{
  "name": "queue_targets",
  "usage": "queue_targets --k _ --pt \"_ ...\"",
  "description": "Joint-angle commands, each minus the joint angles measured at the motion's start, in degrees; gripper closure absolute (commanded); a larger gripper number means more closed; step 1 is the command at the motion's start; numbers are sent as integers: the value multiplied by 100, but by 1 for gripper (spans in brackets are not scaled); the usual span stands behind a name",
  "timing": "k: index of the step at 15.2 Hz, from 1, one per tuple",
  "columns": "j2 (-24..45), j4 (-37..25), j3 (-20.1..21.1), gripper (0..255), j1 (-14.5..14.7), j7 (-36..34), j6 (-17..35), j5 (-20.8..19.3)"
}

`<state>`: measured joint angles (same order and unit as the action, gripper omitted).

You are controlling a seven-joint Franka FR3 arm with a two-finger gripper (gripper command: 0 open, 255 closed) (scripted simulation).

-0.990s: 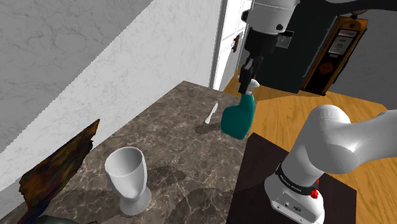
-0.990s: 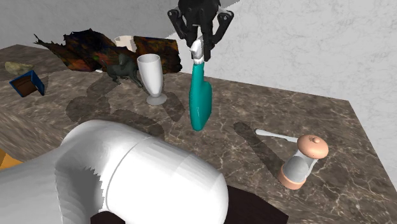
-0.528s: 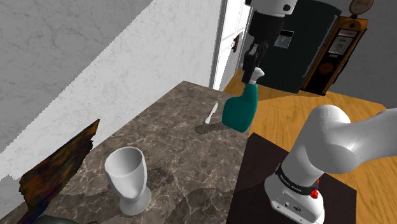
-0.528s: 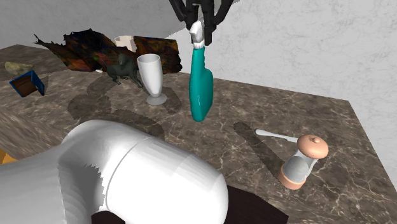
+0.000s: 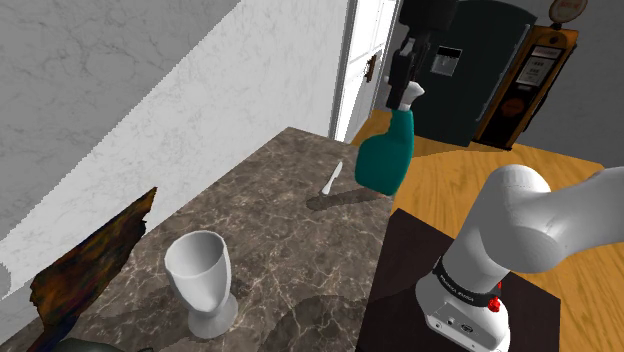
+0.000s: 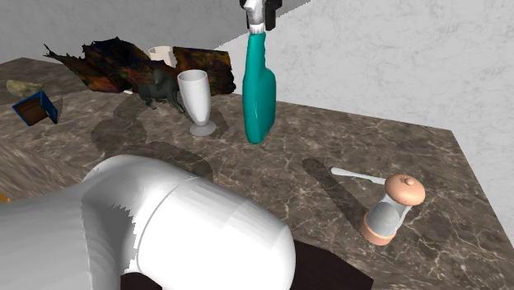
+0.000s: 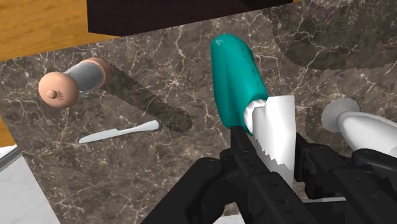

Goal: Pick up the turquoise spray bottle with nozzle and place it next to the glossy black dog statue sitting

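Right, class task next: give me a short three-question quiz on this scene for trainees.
1. True or false: the bottle hangs clear of the table.
2. The claw grips the bottle by: A its white nozzle; B its teal body; C its base.
3. Fill in: in the second exterior view, the dog statue sits just left of the white ____.
Key: 1 true; 2 A; 3 cup.

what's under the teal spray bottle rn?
Bare marble tabletop. The spray bottle hangs clear of it from the claw, which is clamped on the white nozzle. In the wrist view the bottle's body covers a strip of tabletop beneath it.
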<state>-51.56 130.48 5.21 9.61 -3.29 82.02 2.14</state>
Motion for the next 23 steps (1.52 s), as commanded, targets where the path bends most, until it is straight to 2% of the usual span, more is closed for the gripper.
queue_targets --k 1,16,23 --pt "67 -202 -3 255 -5 -2 -135 -5" --pt "729 -1815 -26 255 -49 -1 -1086 -55" --pt "1222 -2071 876 255 7 -947 -795 458"
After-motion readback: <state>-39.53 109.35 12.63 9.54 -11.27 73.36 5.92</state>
